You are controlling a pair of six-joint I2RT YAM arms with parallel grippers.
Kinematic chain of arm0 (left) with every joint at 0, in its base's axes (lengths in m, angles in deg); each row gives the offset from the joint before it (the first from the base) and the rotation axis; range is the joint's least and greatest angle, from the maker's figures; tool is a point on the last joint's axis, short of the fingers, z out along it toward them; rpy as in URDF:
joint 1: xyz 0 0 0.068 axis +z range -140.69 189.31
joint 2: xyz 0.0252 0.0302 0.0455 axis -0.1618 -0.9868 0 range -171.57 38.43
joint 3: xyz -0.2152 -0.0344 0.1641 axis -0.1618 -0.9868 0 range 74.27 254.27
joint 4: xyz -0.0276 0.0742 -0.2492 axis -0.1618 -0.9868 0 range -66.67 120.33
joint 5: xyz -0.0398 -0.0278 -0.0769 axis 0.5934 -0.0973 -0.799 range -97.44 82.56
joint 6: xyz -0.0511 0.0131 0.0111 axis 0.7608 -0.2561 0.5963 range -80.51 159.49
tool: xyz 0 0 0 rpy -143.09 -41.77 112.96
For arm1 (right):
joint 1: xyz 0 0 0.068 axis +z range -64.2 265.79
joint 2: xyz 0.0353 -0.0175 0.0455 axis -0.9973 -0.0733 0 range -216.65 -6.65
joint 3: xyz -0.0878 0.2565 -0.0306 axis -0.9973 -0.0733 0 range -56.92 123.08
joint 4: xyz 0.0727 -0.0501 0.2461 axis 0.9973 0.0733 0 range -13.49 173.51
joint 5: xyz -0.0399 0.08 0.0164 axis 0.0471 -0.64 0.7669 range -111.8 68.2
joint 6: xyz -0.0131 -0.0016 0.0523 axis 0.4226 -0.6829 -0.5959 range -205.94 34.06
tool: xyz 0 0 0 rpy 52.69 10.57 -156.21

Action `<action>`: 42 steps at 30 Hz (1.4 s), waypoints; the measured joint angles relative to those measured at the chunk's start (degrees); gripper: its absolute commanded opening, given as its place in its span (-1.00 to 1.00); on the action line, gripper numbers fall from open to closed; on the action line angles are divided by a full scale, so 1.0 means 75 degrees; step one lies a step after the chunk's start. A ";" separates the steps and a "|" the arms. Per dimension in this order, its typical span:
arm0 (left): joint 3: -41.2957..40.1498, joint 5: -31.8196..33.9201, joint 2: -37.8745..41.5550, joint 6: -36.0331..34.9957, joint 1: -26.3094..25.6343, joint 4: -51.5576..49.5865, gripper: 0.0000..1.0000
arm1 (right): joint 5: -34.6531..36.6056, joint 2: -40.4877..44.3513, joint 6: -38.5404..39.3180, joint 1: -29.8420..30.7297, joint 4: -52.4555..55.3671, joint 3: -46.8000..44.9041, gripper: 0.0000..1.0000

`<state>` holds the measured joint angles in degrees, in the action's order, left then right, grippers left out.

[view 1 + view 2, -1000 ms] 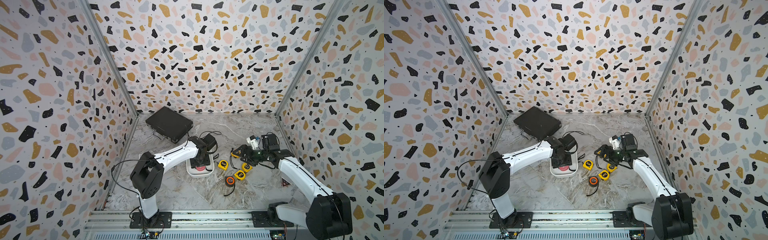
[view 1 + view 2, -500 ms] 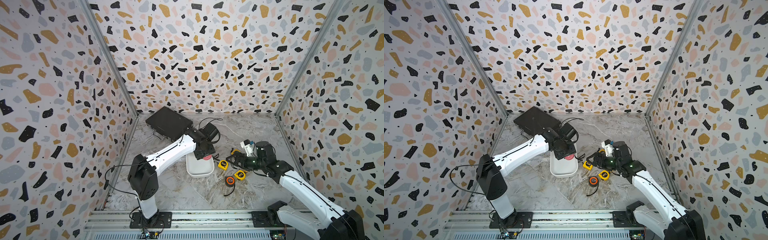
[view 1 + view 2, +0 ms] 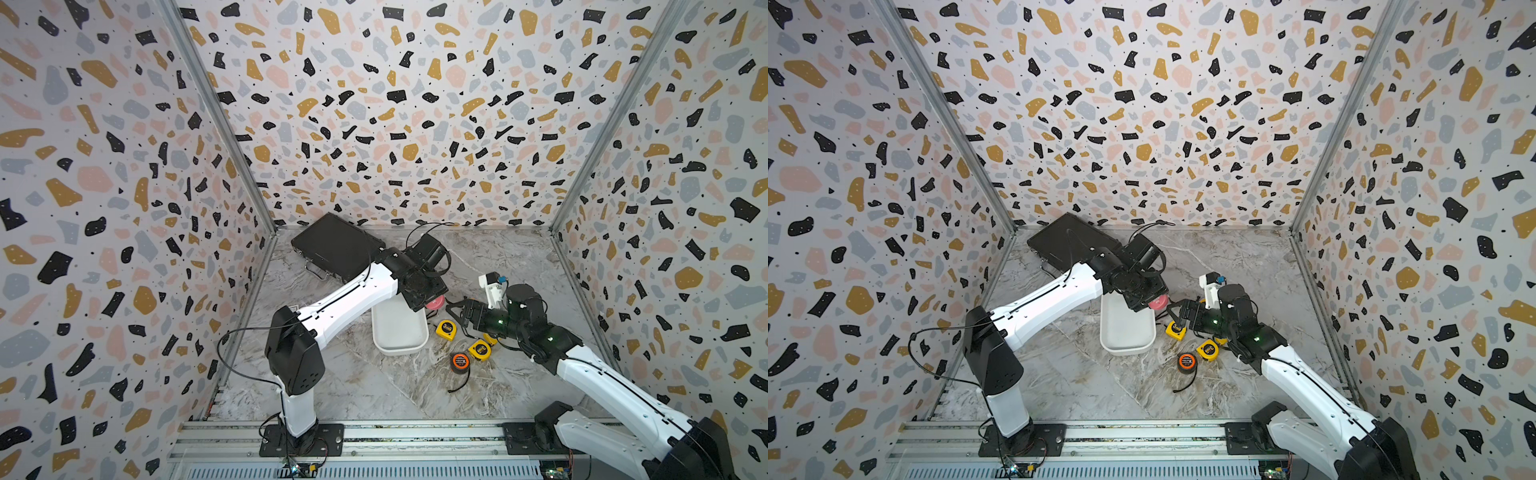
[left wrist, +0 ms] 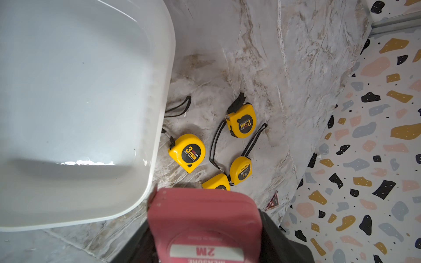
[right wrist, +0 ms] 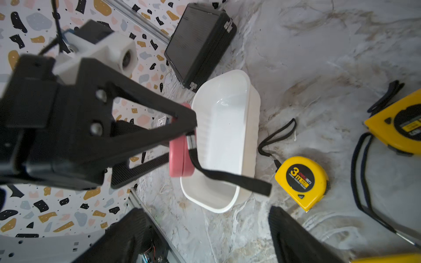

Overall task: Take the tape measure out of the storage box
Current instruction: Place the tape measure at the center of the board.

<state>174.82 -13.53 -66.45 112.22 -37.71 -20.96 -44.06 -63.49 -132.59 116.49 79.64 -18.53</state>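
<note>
The left end effector (image 5: 182, 139) is fairly wide, pinching a pink tape measure (image 4: 204, 218) by its edges. The tape measure is a matte plastic case with rounded shoulders, and a woven black strap dangles from it. It hangs off the desk (image 3: 374, 395), outside the storage box (image 3: 400, 350), just past the box's far corner on the right arm's side. The box is glossy white plastic, oblong, with rounded corners and low walls. The right end effector (image 3: 457, 316) stands wide with nothing between its fingers, near a yellow tape measure (image 5: 300, 182) with a round black label. The desk has a grey marble pattern with brown veins. A black case (image 3: 332, 245) with ribbed faces and metal latches lies at the back. "2M" is printed on the pink case's white band, "3m" on the yellow tape measure, and "2m" on a second yellow tape measure (image 4: 242, 123)
</note>
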 measured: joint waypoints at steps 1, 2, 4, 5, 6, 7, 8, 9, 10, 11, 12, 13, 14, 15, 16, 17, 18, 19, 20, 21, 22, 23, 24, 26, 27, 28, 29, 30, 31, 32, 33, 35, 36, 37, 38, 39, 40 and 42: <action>0.0000 -0.0067 -0.0015 0.0038 -0.0017 0.0035 -1.00 | 0.0035 -0.0047 0.0017 0.0012 -0.0050 0.0000 0.79; 0.0000 -0.0131 -0.0020 0.0087 -0.0055 0.0070 -1.00 | 0.0076 -0.0096 0.0026 0.0012 -0.0096 0.0000 0.78; 0.0000 -0.0256 -0.0020 0.0216 -0.0105 0.0128 -1.00 | 0.0131 -0.0181 0.0050 0.0026 -0.0172 0.0000 0.76; 0.0000 -0.0303 -0.0020 0.0268 -0.0128 0.0184 -1.00 | 0.0152 -0.0207 0.0064 0.0029 -0.0201 0.0000 0.75; 0.0000 -0.0353 -0.0020 0.0332 -0.0143 0.0239 -1.00 | 0.0160 -0.0224 0.0079 0.0032 -0.0221 0.0000 0.74; 0.0000 -0.0382 -0.0020 0.0379 -0.0154 0.0277 -1.00 | 0.0163 -0.0230 0.0085 0.0035 -0.0239 0.0000 0.74; 0.0000 -0.0420 -0.0020 0.0425 -0.0166 0.0321 -1.00 | 0.0172 -0.0230 0.0093 0.0038 -0.0254 0.0000 0.73; 0.0015 -0.0472 -0.0020 0.0458 -0.0175 0.0350 -1.00 | 0.0175 -0.0230 0.0108 0.0041 -0.0274 0.0000 0.73; 0.0023 -0.0539 -0.0020 0.0504 -0.0184 0.0391 -1.00 | 0.0178 -0.0230 0.0131 0.0044 -0.0306 0.0000 0.71; 0.0029 -0.0595 -0.0020 0.0568 -0.0192 0.0437 -1.00 | 0.0181 -0.0230 0.0152 0.0047 -0.0321 0.0000 0.69; 0.0029 -0.0644 -0.0020 0.0612 -0.0201 0.0481 -1.00 | 0.0184 -0.0230 0.0181 0.0047 -0.0323 0.0000 0.66; 0.0029 -0.0720 -0.0017 0.0664 -0.0204 0.0536 -1.00 | 0.0181 -0.0230 0.0210 0.0047 -0.0338 0.0000 0.63; 0.0029 -0.0772 -0.0017 0.0711 -0.0210 0.0583 -1.00 | 0.0184 -0.0233 0.0236 0.0047 -0.0358 0.0000 0.56; 0.0029 -0.0813 -0.0017 0.0752 -0.0216 0.0621 -1.00 | 0.0181 -0.0233 0.0259 0.0047 -0.0373 0.0000 0.50; 0.0029 -0.0889 -0.0017 0.0801 -0.0227 0.0670 -1.00 | 0.0181 -0.0233 0.0283 0.0047 -0.0396 0.0000 0.41; 0.0029 -0.0944 -0.0017 0.0842 -0.0245 0.0717 -1.00 | 0.0181 -0.0239 0.0289 0.0047 -0.0423 0.0000 0.31; 0.0029 -0.0979 -0.0017 0.0877 -0.0248 0.0752 -1.00 | 0.0181 -0.0251 0.0294 0.0047 -0.0449 0.0000 0.24; 0.0029 -0.1035 -0.0017 0.0918 -0.0251 0.0793 -1.00 | 0.0184 -0.0265 0.0300 0.0047 -0.0487 0.0000 0.14; 0.0026 -0.1090 -0.0017 0.0959 -0.0254 0.0845 -1.00 | 0.0195 -0.0277 0.0300 0.0047 -0.0519 -0.0003 0.05; 0.0026 -0.1122 -0.0017 0.0991 -0.0262 0.0883 -1.00 | 0.0204 -0.0280 0.0291 0.0047 -0.0536 -0.0009 -0.04; 0.0026 -0.1137 -0.0017 0.1020 -0.0271 0.0924 -1.00 | 0.0198 -0.0280 0.0294 0.0047 -0.0580 -0.0017 -0.13; 0.0009 -0.1157 -0.0017 0.1046 -0.0280 0.0962 -1.00 | 0.0201 -0.0277 0.0303 0.0047 -0.0629 -0.0020 -0.22; -0.0017 -0.1163 -0.0017 0.1058 -0.0289 0.0994 -1.00 | 0.0204 -0.0277 0.0300 0.0047 -0.0653 -0.0023 -0.28; -0.0064 -0.1201 -0.0017 0.1081 -0.0294 0.1046 -1.00 | 0.0198 -0.0271 0.0303 0.0070 -0.0670 -0.0032 -0.40; -0.0082 -0.1209 -0.0017 0.1090 -0.0297 0.1055 -1.00 | 0.0210 -0.0271 0.0297 0.0076 -0.0662 -0.0035 -0.48; -0.0108 -0.1215 -0.0017 0.1087 -0.0297 0.1090 -0.85 | 0.0213 -0.0271 0.0221 0.0073 -0.0638 -0.0038 -0.54; -0.0111 -0.1215 -0.0017 0.1084 -0.0297 0.1122 -0.50 | 0.0213 -0.0271 0.0163 0.0073 -0.0615 -0.0038 -0.59; -0.0117 -0.1212 -0.0017 0.1061 -0.0297 0.1198 -0.15 | 0.0210 -0.0265 0.0111 0.0064 -0.0621 -0.0038 -0.64; -0.0117 -0.1207 -0.0017 0.1040 -0.0297 0.1253 0.17 | 0.0233 -0.0248 0.0108 0.0047 -0.0624 -0.0038 -0.67; -0.0117 -0.1201 -0.0017 0.1014 -0.0297 0.1256 0.38 | 0.0242 -0.0227 0.0105 0.0035 -0.0606 -0.0038 -0.70; -0.0114 -0.1180 -0.0015 0.0962 -0.0294 0.1262 0.59 | 0.0254 -0.0207 0.0114 0.0003 -0.0583 -0.0038 -0.74; -0.0117 -0.1122 0.0000 0.0871 -0.0289 0.1207 0.90 | 0.0248 -0.0192 0.0204 -0.0090 -0.0455 -0.0044 -0.76; -0.0117 -0.1102 0.0015 0.0836 -0.0283 0.1174 1.00 | 0.0236 -0.0192 0.0242 -0.0213 -0.0347 -0.0044 -0.76; -0.0117 -0.1064 0.0032 0.0775 -0.0256 0.1134 1.00 | 0.0198 -0.0192 0.0271 -0.0370 -0.0227 -0.0047 -0.77; -0.0117 -0.1026 0.0055 0.0726 -0.0230 0.1096 1.00 | 0.0131 -0.0192 0.0289 -0.0568 -0.0131 -0.0050 -0.77; -0.0125 -0.0965 0.0087 0.0650 -0.0189 0.1040 1.00 | 0.0055 -0.0195 0.0306 -0.0825 -0.0029 -0.0055 -0.78; -0.0160 -0.0866 0.0146 0.0577 -0.0140 0.0997 1.00 | -0.0038 -0.0201 0.0315 -0.1128 0.0050 -0.0067 -0.78; -0.0239 -0.0726 0.0268 0.0425 -0.0073 0.0868 1.00 | -0.0201 -0.0221 0.0329 -0.1725 0.0189 -0.0085 -0.80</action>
<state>173.03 -18.97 -64.44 115.41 -38.26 -14.45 -45.57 -65.15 -130.12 103.55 81.07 -19.17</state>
